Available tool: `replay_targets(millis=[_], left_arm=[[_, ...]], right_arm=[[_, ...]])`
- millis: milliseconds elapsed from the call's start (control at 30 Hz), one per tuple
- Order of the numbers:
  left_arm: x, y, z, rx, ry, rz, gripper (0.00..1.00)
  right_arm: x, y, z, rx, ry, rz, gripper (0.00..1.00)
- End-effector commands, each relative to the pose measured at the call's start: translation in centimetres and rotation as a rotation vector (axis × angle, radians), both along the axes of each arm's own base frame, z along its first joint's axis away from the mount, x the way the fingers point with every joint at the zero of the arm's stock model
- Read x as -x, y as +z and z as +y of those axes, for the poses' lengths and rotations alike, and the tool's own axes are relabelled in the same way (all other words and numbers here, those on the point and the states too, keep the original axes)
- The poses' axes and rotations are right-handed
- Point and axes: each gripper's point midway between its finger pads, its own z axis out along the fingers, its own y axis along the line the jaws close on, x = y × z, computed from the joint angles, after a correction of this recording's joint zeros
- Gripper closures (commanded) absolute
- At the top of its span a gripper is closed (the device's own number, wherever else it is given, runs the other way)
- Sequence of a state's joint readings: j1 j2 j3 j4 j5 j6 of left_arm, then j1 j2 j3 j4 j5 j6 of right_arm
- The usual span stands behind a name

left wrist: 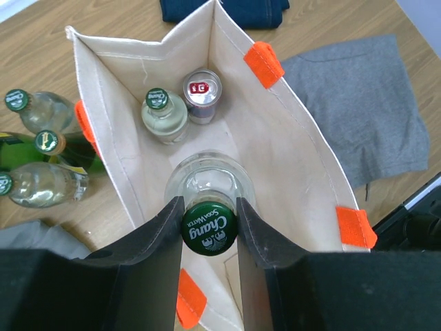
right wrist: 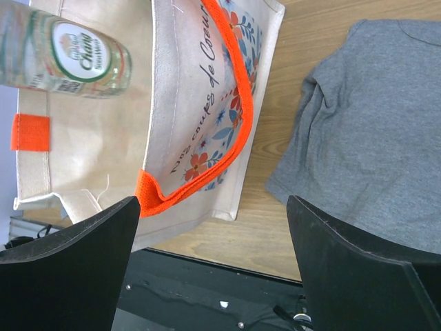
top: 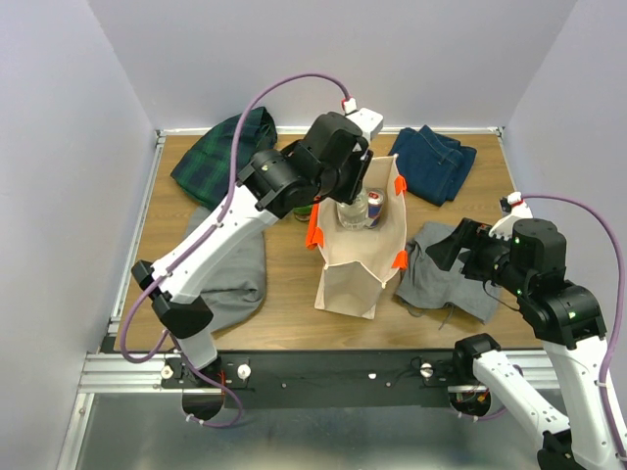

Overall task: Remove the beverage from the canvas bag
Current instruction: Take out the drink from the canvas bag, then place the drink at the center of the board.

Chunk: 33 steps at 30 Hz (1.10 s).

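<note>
The beige canvas bag with orange handles stands upright mid-table. Over its mouth my left gripper is shut on the neck of a clear glass bottle with a green Chang cap, the fingers pressing just under the cap. In the right wrist view the bottle's labelled body shows past the bag's rim. A second green-capped bottle and a can stand deeper in the bag. My right gripper is open and holds nothing, to the right of the bag.
Four bottles stand on the table just outside the bag's left wall. A grey cloth lies under my right gripper. Folded jeans lie at the back right, a plaid cloth at the back left, another grey cloth under the left arm.
</note>
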<state>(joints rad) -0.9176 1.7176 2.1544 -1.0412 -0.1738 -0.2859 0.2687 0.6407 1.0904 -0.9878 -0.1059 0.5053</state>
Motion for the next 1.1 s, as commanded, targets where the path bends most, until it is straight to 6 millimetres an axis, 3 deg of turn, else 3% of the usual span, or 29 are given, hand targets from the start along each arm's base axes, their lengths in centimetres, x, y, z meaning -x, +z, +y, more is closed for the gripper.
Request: replay_targets(millis=[0,300,733,1067], left_arm=[[0.1,8.1,1.7,0.172,0.045,-0.186,1.0],[0.9,10.5,3.6,0.21,0.072,-0.233,1.0],[1.8,14.6,9.1,0.243,0.202,-0.349,1.0],[1.0,14.3,12.8,0.186,0.346,-0.387,1.0]], right_arm=[[-0.1,0.3,0.3,-0.018,0.009,-0.016,0.04],[0.0,0.2,0.4,-0.023,0.011,-0.013,0.04],[-0.1,0.1,0.7,-0.029,0.024,-0.004,0.04],[-0.6,0.2,1.2,-0.041,0.039,-0.007,0.04]])
